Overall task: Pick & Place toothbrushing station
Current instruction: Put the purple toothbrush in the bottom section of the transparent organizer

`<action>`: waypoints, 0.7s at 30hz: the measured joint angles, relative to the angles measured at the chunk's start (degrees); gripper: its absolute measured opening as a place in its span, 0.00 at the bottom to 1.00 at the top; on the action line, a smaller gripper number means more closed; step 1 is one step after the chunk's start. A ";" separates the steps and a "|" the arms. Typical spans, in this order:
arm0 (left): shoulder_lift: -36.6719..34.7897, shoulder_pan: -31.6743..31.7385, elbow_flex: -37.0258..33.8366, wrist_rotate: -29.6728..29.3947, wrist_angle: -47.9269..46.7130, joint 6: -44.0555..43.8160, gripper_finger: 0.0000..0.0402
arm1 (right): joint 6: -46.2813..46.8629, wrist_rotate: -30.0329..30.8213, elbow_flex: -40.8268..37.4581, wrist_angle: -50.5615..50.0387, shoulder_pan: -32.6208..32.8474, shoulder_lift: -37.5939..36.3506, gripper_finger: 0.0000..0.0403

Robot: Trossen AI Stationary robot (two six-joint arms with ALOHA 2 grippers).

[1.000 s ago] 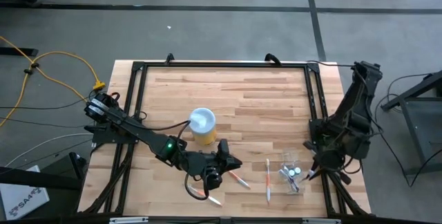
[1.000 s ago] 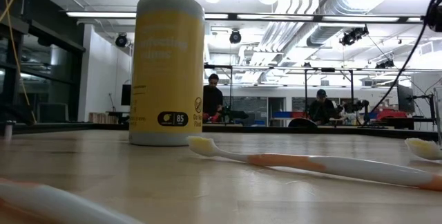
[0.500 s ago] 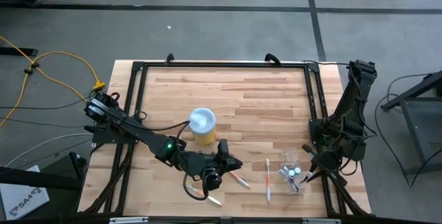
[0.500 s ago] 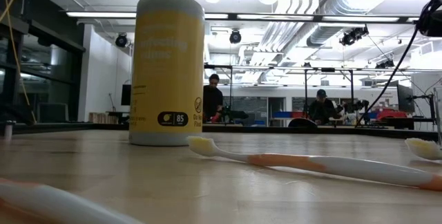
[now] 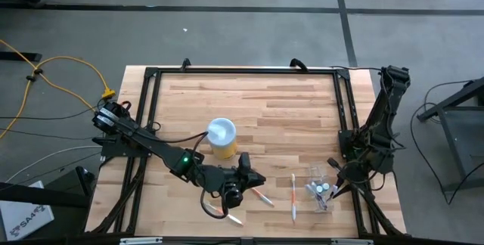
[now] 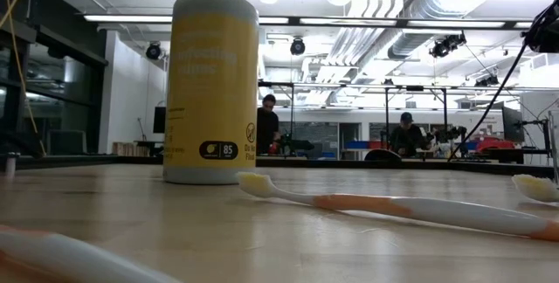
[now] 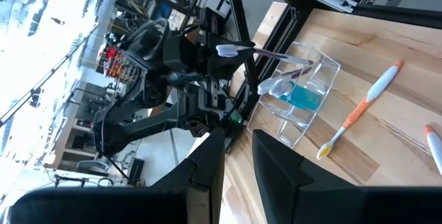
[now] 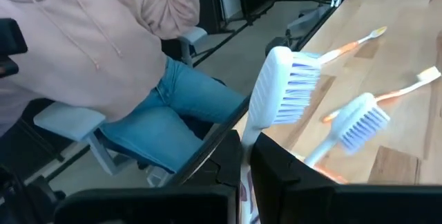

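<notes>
Right gripper [image 5: 342,187] sits at the near right table edge, jaws clamped on a white toothbrush [image 8: 280,92]; the bristle head projects past the fingers, presumably so the handle can be lowered into the clear holder cup [image 5: 318,187] just to its left. That cup already contains teal-capped bottles [image 7: 302,97]. Left gripper [image 5: 234,192] waits near centre, fingers slightly apart with nothing visible between them, beside two orange-handled toothbrushes [image 5: 262,196] lying flat on the table [image 5: 287,109]. A third orange brush [image 5: 293,196] lies between the grippers. Farther back stands a yellow canister [image 5: 221,137], upright, apart from the brushes
</notes>
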 joint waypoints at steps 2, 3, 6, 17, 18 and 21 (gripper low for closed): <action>0.00 0.00 0.00 0.00 0.01 0.01 0.17 | 0.06 -0.04 -0.46 0.93 0.00 0.00 0.02; 0.00 0.00 0.00 0.00 0.00 0.01 0.17 | 0.52 -0.03 -0.50 0.88 0.00 0.00 0.02; 0.00 0.00 0.00 0.00 -0.02 0.00 0.17 | 1.78 -0.04 -0.50 0.76 0.00 0.02 0.02; 0.02 0.00 0.00 -0.02 -0.04 -0.24 0.17 | 7.61 0.01 -0.48 -0.14 0.00 1.71 0.02; 0.02 0.00 0.00 -0.02 -0.05 -0.41 0.17 | 7.95 0.06 -0.48 -0.14 0.00 1.94 0.02; 0.02 0.00 0.00 -0.02 -0.07 -0.62 0.17 | 9.16 0.17 -0.49 -0.13 0.00 2.41 0.02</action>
